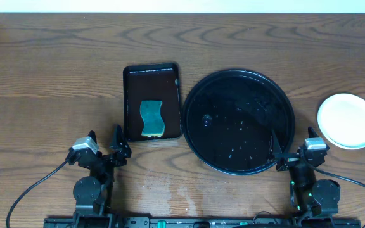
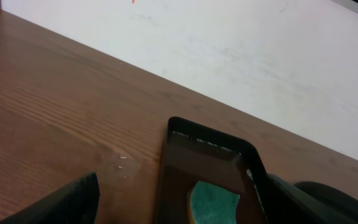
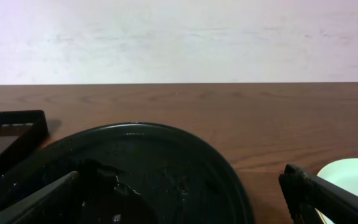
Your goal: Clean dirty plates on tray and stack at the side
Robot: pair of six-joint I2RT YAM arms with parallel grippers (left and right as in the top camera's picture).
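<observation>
The large round black tray [image 1: 239, 95] sits right of centre, wet with droplets and with no plate on it; it also fills the lower part of the right wrist view [image 3: 166, 162]. A pale mint-white plate [image 1: 348, 120] lies on the bare wood to the tray's right, and its edge shows in the right wrist view [image 3: 353, 177]. I cannot tell whether other plates lie under it; the yellow plate is hidden. My left gripper [image 1: 106, 136] [image 2: 185, 208] is open and empty near the front edge. My right gripper [image 1: 292, 142] [image 3: 182, 202] is open and empty at the tray's front right rim.
A smaller rectangular black tray [image 1: 151, 73] with a teal sponge [image 1: 151, 119] stands left of the round tray, just ahead of my left gripper; the left wrist view shows this tray [image 2: 204, 155] and the sponge [image 2: 213, 202]. Small water drops lie on the wood [image 2: 122, 163].
</observation>
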